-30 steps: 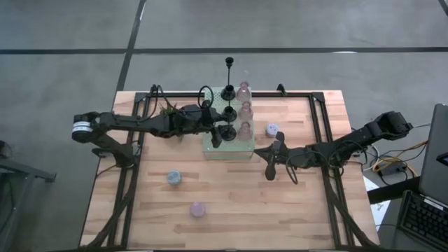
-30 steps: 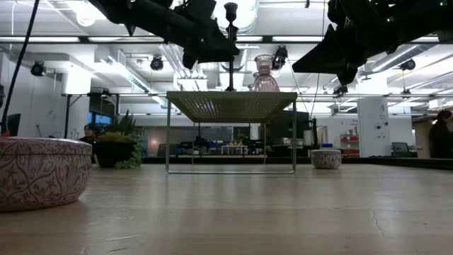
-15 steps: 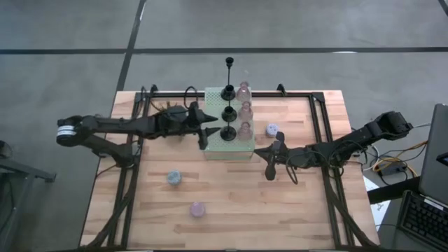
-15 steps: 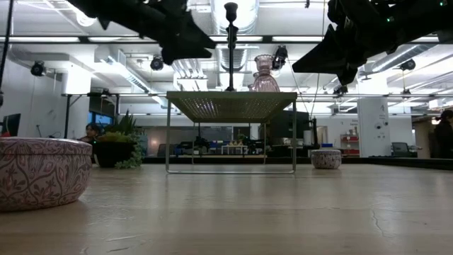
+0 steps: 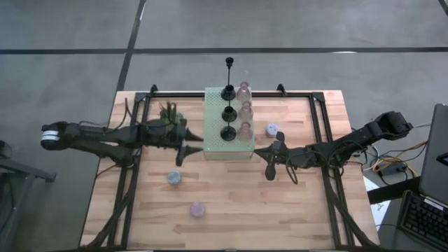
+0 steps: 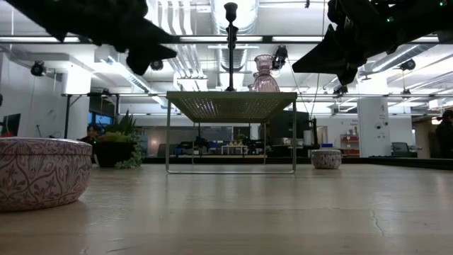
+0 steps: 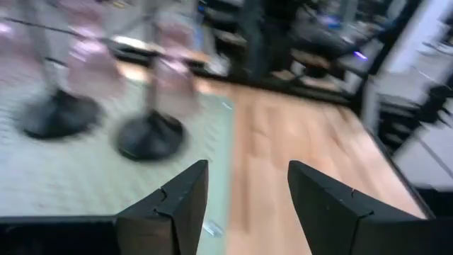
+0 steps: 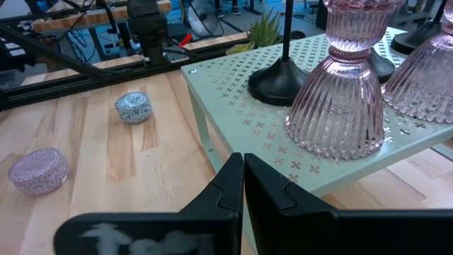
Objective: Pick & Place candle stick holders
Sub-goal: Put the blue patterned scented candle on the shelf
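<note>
Your left claw (image 5: 183, 149) hangs above the counter (image 5: 231, 203) just off the left edge of the pale green board (image 5: 213, 119), its fingers spread apart with nothing between them; the left wrist view shows the same gap, with wood and the board's edge beyond it. Your right claw (image 5: 270, 162) sits off the board's right front corner, fingers pressed together and empty.

On the board you have two rows running front to back: three black holders (image 5: 228, 112) on the left, three pink glass holders (image 5: 244, 111) on the right, each pink one beside a black one. In the right wrist view the nearest pink holder (image 8: 344, 106) stands upright near the board's edge, with a black base (image 8: 283, 79) just behind it.

Three stubby holders rest on the bare wood. One (image 5: 271, 129) lies just right of the board, near your right claw. A bluish one (image 5: 173, 178) sits in front of your left claw, and a lavender one (image 5: 198, 208) lies further forward, apart from it. A small green plant (image 5: 169, 112) stands left of the board.
</note>
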### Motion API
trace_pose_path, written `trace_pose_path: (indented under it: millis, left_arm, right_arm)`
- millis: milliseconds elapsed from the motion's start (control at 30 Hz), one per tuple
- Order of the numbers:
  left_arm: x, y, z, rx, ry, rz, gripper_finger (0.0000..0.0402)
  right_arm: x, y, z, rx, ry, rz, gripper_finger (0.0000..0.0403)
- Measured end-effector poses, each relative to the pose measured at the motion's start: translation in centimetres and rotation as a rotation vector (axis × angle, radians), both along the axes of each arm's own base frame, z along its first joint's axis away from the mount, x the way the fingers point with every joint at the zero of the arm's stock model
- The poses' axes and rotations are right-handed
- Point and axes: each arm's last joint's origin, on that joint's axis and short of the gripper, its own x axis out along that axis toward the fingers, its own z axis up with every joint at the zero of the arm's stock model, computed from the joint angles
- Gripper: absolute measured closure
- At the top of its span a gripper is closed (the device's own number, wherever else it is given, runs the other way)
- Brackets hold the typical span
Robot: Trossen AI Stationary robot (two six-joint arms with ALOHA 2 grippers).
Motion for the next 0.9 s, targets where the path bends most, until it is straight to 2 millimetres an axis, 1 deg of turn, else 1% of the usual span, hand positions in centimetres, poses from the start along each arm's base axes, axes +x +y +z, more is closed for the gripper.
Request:
trace_pose_path:
  millis: [100,167,233,300,433,533,600,700,800,900]
  left_arm:
    - [-0.8,-0.9,-1.5,-0.024,0.031,-0.054,0.0202]
    - [-1.0,-1.2,-2.1,-0.045,0.017,-0.068,0.0202]
    - [-1.2,-1.3,-2.8,-0.104,0.003,-0.064,0.0202]
    - [-1.2,-1.3,-3.2,-0.172,-0.007,-0.052,0.0202]
    - [-1.2,-1.4,-4.0,-0.245,-0.037,-0.039,0.0202]
    - [-1.0,-1.2,-4.1,-0.281,-0.033,-0.005,0.0198]
    - [-1.0,-1.4,-3.9,-0.286,0.013,-0.001,0.0191]
    - [-1.0,-2.0,-3.5,-0.277,0.135,-0.018,0.0167]
    - [-1.2,-2.6,-2.7,-0.244,0.268,-0.019,0.0131]
    - [-1.9,-3.4,-2.1,-0.242,0.44,-0.016,0.0089]
  right_arm:
    - [0.0,0.0,0.0,0.0,0.0,0.0,0.0394]
    - [0.0,0.0,0.0,0.0,0.0,0.0,0.0394]
    - [0.0,0.0,0.0,0.0,0.0,0.0,0.0394]
    - [0.0,0.0,0.0,0.0,0.0,0.0,0.0394]
    - [0.0,0.0,0.0,0.0,0.0,0.0,0.0394]
    - [0.0,0.0,0.0,0.0,0.0,0.0,0.0394]
    - [0.0,0.0,0.0,0.0,0.0,0.0,0.0394]
    - [0.0,0.0,0.0,0.0,0.0,0.0,0.0394]
    - [0.0,0.0,0.0,0.0,0.0,0.0,0.0394]
    - [0.0,0.0,0.0,0.0,0.0,0.0,0.0394]
